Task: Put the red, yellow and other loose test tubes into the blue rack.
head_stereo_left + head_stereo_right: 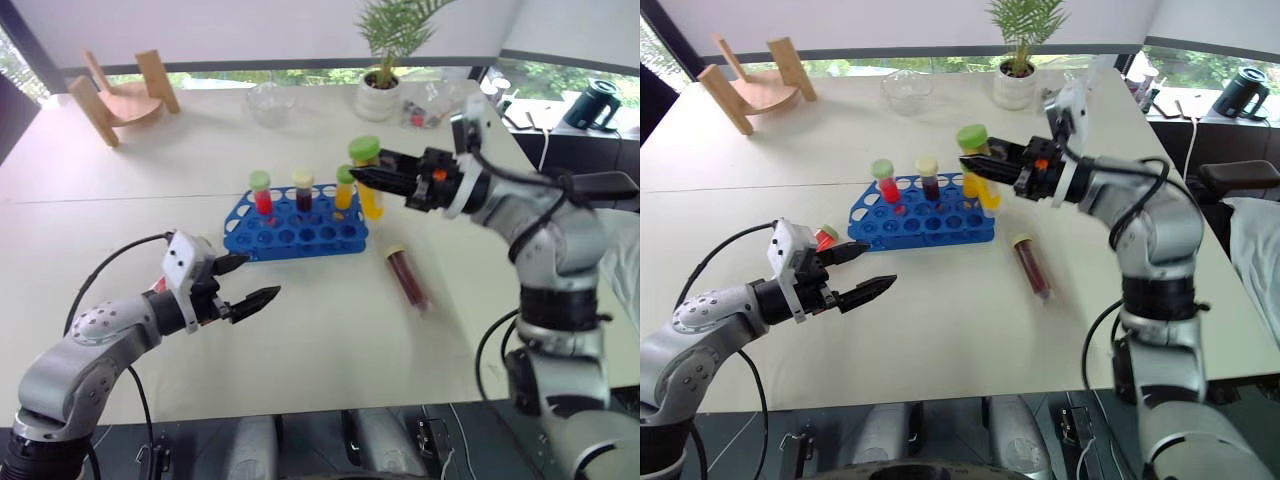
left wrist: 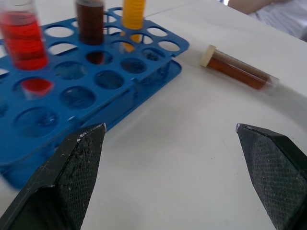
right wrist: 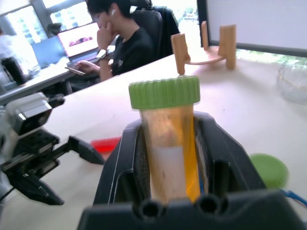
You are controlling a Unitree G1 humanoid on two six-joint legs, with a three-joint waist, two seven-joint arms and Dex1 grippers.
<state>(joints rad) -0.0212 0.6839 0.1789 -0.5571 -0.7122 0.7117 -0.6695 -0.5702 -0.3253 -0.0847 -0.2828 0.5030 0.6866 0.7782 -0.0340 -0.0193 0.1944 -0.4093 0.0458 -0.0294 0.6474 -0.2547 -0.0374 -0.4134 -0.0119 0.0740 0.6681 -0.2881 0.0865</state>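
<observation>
**Three tubes racked, one in hand, two loose**

The left gripper (image 1: 250, 281) hovers over the bench (image 1: 330, 340) beside the blue rack (image 1: 297, 228), fingers spread wide and empty. The rack holds red, dark and yellow tubes. The right gripper (image 1: 370, 177) is clamped on a yellow-orange tube (image 3: 169, 143) above the rack. A brown tube (image 1: 407, 276) lies loose, and a red tube (image 1: 826, 235) lies behind the left gripper. No writing is legible.

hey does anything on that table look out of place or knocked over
Yes: a dark brown tube with a cream cap lies flat on the table, right of the blue rack, while three others stand upright in the rack.
</observation>
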